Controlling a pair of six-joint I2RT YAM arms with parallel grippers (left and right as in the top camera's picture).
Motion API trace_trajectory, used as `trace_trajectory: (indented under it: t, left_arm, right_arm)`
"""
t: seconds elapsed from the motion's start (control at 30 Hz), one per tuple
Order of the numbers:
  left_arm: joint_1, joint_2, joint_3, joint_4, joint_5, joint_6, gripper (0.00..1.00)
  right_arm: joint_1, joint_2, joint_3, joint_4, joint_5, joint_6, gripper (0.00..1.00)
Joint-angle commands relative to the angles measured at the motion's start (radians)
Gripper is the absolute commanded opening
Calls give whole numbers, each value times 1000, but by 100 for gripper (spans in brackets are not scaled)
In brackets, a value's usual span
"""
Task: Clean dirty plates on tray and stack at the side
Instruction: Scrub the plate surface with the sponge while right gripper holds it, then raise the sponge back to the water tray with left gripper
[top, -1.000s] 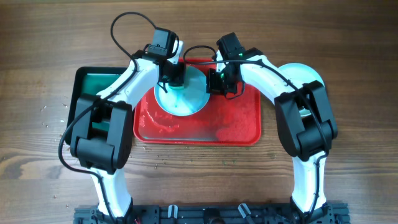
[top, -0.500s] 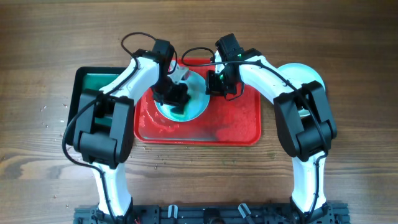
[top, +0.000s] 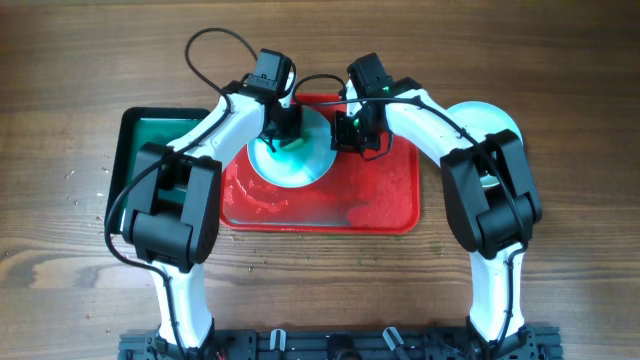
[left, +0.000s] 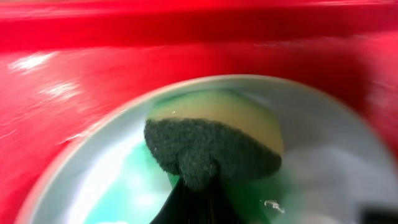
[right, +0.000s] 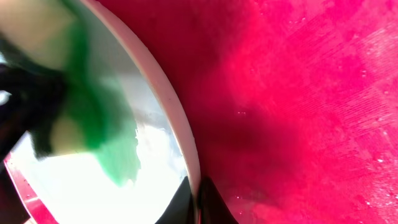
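Left tool (top: 281, 128): closed narrow on a yellow sponge with dark green scouring face (left: 211, 146). The sponge is pinched at its near edge so the soft yellow side bears on the plate. Upper centre of the overhead frame.
Right tool (top: 348, 132): fingers nipped shut on the plate's right rim, judged to hold it against the push of the scrubbing.
Plate in work: pale aqua round shallow plate (top: 300, 160), lying flat in the upper left part of the tray. A wet green smear (right: 106, 149) runs across its well, so it is not yet clean.
Tray: large red rectangular plastic tray (top: 380, 200), centre of frame, wet sheen, pale streaks along its lower part.
Set aside: second pale aqua plate (top: 495, 118), on the worktop right of the tray and partly under the right arm. Judged the stacking place; cannot tell whether anything lies beneath it.
Adjacent: small dark green tray (top: 140, 135), just left of the red one, half hidden by the left arm.
Surface: brown wooden plank worktop (top: 60, 270), pale specks at frame left.
Room: nothing beyond the worktop in view.
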Motion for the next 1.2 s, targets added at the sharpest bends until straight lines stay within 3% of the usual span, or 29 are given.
trace_trajectory:
  t: [0.0, 0.1, 0.17, 0.27, 0.37, 0.57, 0.63, 0.7, 0.8, 1.17]
  left_arm:
    - [22, 29, -24, -137, -313, -287, 4]
    - [22, 29, -24, -238, -166, -304, 4]
    - [22, 29, -24, -270, 101, -129, 4]
    - [22, 29, -24, -299, 383, 85, 4]
    - [22, 29, -24, -294, 528, 192, 4]
    - [31, 29, -24, -111, 506, 166, 4]
    - [39, 29, -24, -36, 351, 49, 4]
    - [53, 29, -24, 16, 67, -104, 4]
    - [85, 27, -5, 19, -124, -182, 4]
    - [181, -101, 354, -338, -77, -182, 4]
  right_arm:
    - [1, 10, -4, -3, -36, -2, 4]
    - [1, 10, -4, -3, -36, -1, 4]
    - [1, 10, -4, -3, -37, -1, 4]
    - [1, 10, -4, -2, -37, 0, 4]
    - [1, 10, -4, 1, -37, 0, 4]
    - [2, 10, -4, 2, -37, 0, 4]
    - [2, 10, -4, 1, -37, 0, 4]
    - [3, 10, -4, 2, -36, 1, 4]
    - [9, 10, -4, -1, -16, 11, 4]
    - [74, 10, -4, 5, 100, 114, 6]
